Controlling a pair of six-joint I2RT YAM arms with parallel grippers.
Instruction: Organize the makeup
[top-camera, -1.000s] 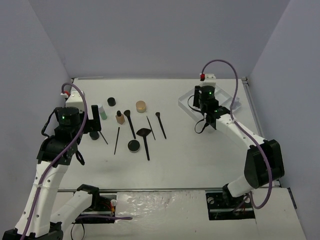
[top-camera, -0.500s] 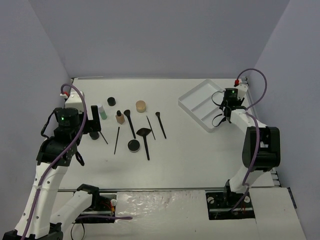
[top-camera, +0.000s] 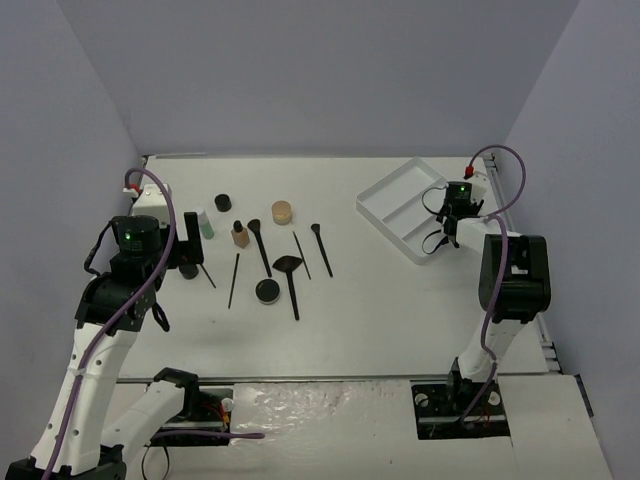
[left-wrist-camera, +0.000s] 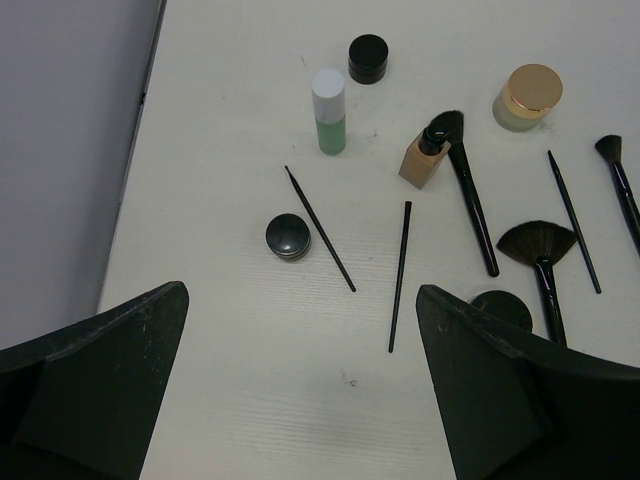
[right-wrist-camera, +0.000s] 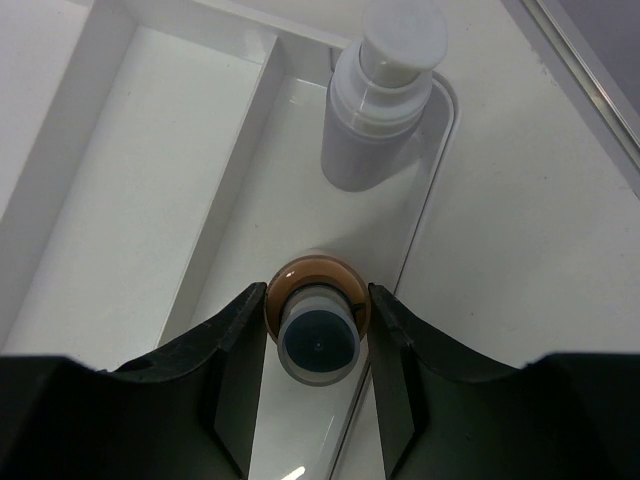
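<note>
**While R claw clamps a tan bottle over the tray, L claw hangs wide apart**

As seen from the R wrist, the right claw (right-wrist-camera: 318, 318) is clenched on the tan bottle (right-wrist-camera: 318, 338), one finger on each side. The bottle is upright, cap up, in the narrow end compartment of the white tray (right-wrist-camera: 130, 190). Can't tell if its base touches the tray floor. The lilac bottle (right-wrist-camera: 385, 100) sits in the same compartment, near but apart from it.

The tray is at the far R of the desk (top-camera: 380, 300), set at an angle.

The left claw (left-wrist-camera: 305, 345) is released, jaws spread wide, holding nothing, above the L side of the desk. Rest of the makeup lies loose below and in front of it, well apart from the tray:
- green bottle (left-wrist-camera: 330, 125) w/ white cap
- black pot (left-wrist-camera: 368, 58), 2nd black pot (left-wrist-camera: 288, 238)
- black-capped tan bottle (left-wrist-camera: 422, 160), close to a black brush (left-wrist-camera: 470, 200)
- tan jar (left-wrist-camera: 528, 97)
- fan brush (left-wrist-camera: 540, 250)
- thin pencil (left-wrist-camera: 400, 275)
</note>
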